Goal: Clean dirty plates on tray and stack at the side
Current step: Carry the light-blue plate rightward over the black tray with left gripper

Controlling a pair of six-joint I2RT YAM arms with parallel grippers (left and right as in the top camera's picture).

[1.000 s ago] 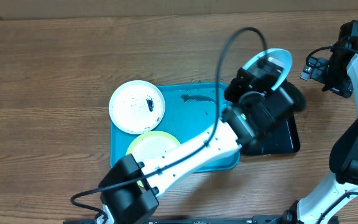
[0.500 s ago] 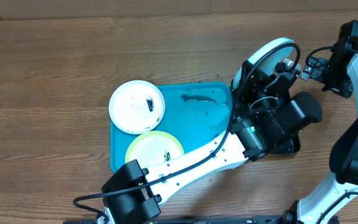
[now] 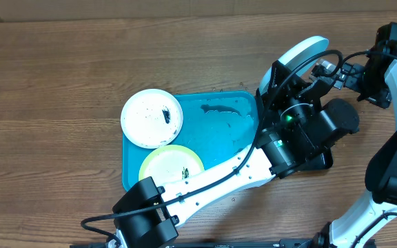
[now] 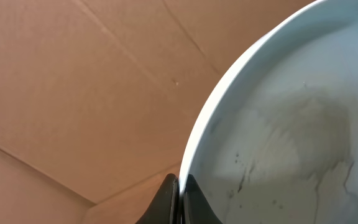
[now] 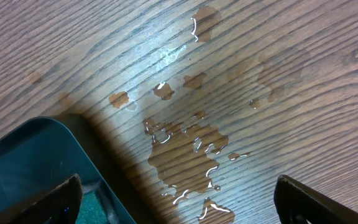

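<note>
Wooden table (image 3: 60,69): brown, grain plain. In the right wrist view, a water puddle (image 5: 188,146) with scattered droplets lies on the wood at centre. Corner of the glossy black tray (image 5: 23,162) at lower left, just beside the puddle.

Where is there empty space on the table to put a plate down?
The biggest bare patch is the wood left of the white plate and the blue tray. Another strip runs along the top, above the tray. The right side is crowded: the left arm's fingers hold a pale plate up beside the black tray, and water lies on the wood there.
</note>
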